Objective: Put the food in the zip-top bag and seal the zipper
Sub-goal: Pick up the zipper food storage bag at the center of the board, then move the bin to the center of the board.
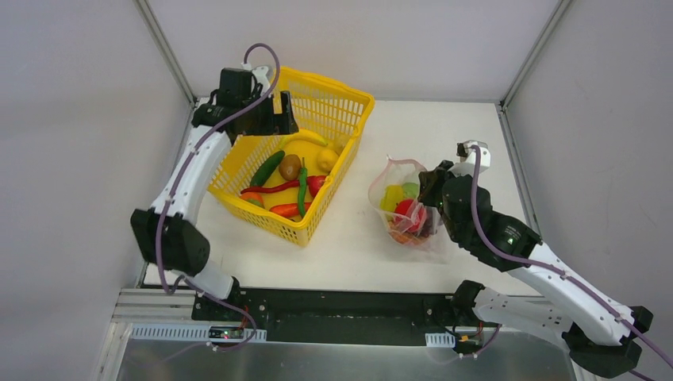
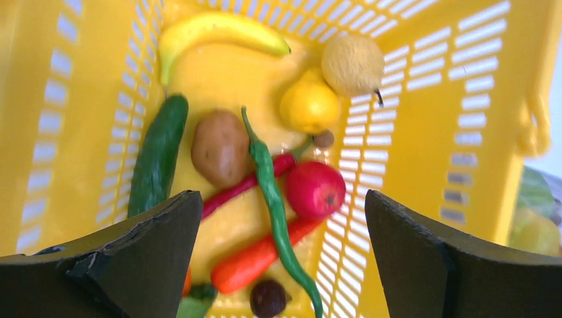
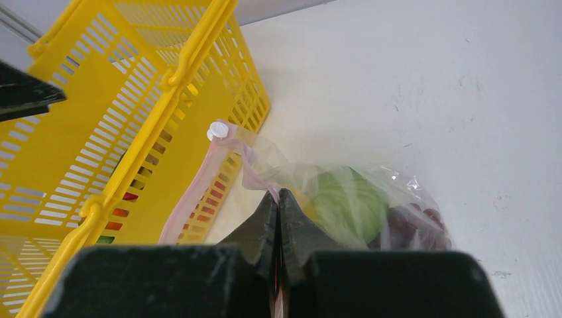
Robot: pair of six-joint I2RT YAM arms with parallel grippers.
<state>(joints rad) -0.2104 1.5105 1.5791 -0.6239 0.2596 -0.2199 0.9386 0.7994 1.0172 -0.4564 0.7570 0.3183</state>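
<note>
- R gripper [image 3: 278,199] clamping tight on zipper [image 3: 189,195] of zip-top bag [image 3: 404,192], food [image 3: 348,205] sitting inside.
- L gripper [image 2: 281,205] hovering over yellow basket [image 2: 431,132], jaws standing wide apart.

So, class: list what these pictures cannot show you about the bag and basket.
Top view: the right arm covers part of the bag; contents there hidden.
Right wrist view: the right tool blocks the zipper beyond its grip; sealed or not, unclear.
Left wrist view: the left tool's fingers cover the basket's near corners.
</note>
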